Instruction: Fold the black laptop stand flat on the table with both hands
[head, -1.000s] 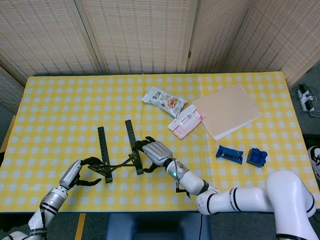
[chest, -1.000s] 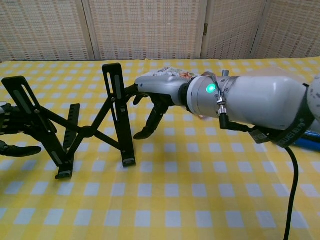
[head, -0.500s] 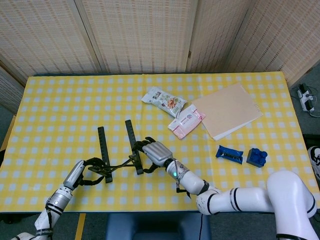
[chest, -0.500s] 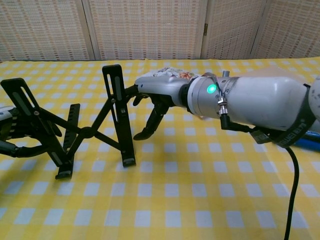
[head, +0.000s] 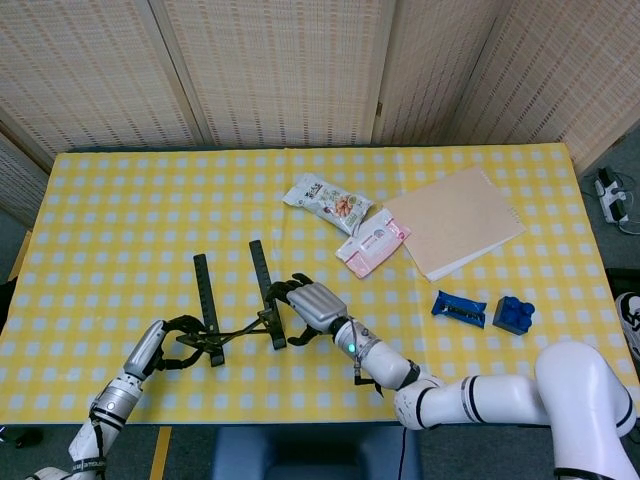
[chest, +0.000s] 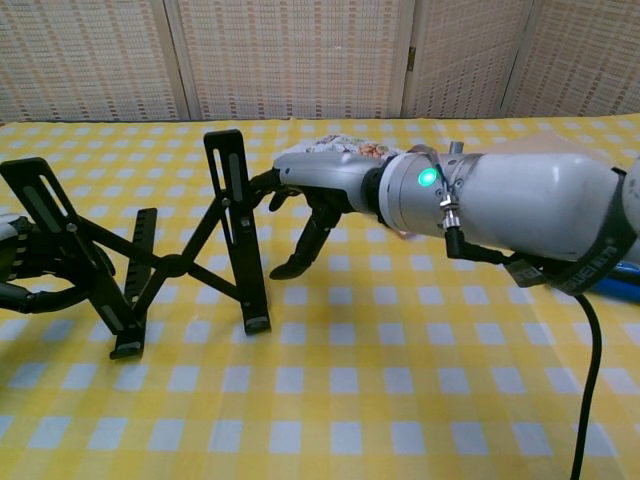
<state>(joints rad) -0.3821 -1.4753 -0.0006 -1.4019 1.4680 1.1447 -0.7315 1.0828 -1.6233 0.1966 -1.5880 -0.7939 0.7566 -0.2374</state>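
Note:
The black laptop stand (head: 235, 305) stands unfolded on the yellow checked cloth, its two slotted bars raised and crossed by thin struts (chest: 170, 265). My left hand (head: 150, 345) grips its left bar from the left edge of the chest view, fingers (chest: 35, 297) curled around the bar. My right hand (head: 315, 305) lies against the stand's right side. Its dark fingertips (chest: 268, 187) touch the upright right bar near the top. The thumb (chest: 298, 250) hangs down clear of the bar, holding nothing.
A snack bag (head: 325, 200), a pink packet (head: 372, 242) and a tan folder (head: 455, 220) lie behind the stand to the right. Two blue objects (head: 459, 307) (head: 513, 314) sit at the right. The table's front edge runs just below my hands.
My left hand has curled its fingers and thumb in around the stand's left bar. The right hand and the stand have hardly moved.

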